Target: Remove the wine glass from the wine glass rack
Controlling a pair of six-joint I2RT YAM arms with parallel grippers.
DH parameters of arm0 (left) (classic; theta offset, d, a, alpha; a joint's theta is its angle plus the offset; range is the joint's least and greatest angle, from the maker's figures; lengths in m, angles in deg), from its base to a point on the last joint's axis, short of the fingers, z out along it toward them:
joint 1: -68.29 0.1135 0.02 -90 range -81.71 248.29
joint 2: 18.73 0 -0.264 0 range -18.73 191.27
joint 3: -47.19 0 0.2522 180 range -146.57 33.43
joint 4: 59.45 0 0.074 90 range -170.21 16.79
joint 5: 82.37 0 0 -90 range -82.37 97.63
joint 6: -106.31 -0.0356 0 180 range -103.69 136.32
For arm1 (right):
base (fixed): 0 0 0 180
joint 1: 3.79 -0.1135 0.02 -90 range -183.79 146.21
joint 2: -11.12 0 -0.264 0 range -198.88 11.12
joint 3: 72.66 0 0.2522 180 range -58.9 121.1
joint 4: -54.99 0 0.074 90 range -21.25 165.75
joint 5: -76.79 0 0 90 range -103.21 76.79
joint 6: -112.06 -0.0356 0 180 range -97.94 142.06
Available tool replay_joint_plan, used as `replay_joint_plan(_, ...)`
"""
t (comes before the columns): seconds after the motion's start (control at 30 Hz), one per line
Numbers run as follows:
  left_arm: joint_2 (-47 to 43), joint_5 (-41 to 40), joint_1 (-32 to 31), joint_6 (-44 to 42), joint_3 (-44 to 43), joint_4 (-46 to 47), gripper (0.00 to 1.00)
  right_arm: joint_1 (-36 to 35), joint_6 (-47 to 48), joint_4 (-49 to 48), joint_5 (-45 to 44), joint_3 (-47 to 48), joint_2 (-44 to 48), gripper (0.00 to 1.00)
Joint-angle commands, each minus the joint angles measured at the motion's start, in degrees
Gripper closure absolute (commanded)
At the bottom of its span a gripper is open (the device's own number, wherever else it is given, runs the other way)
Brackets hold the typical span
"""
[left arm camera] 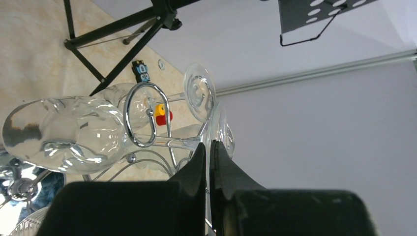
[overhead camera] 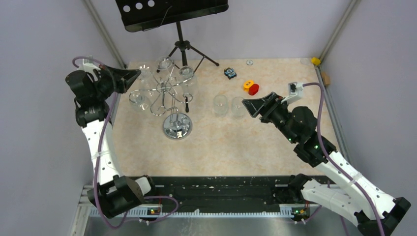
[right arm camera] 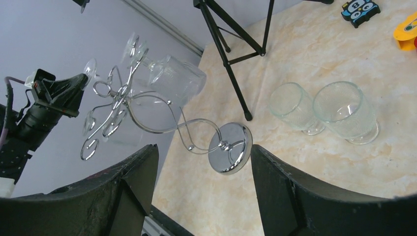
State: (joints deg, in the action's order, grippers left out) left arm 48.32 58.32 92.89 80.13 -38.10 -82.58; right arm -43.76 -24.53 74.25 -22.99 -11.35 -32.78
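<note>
While L jaws tight on wine glass (left arm camera: 64, 132) foot, rack loop (left arm camera: 127, 115) round the stem; R jaws apart.

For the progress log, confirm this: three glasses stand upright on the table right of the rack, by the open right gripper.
Wrong count: two glasses stand upright on the table right of the rack, by the open right gripper. The right wrist view shows it.

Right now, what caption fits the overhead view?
Left gripper at the chrome rack of hanging wine glasses; right gripper open beside two glasses standing on the table.
</note>
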Motion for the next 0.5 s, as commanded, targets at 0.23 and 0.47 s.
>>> replay_joint_plan(0.23, -4.84, -14.42, 2.38, -6.97, -6.49, -12.22, 1.0, 0.33, 1.02, -0.4, -1.12, 1.3, 1.52, 0.3)
replay_joint_plan(0.47, -7.13, -23.41, 3.69, -11.79, -12.02, -18.79, 1.0, 0.33, 0.38, -0.61, -0.95, 0.57, 1.78, 0.3)
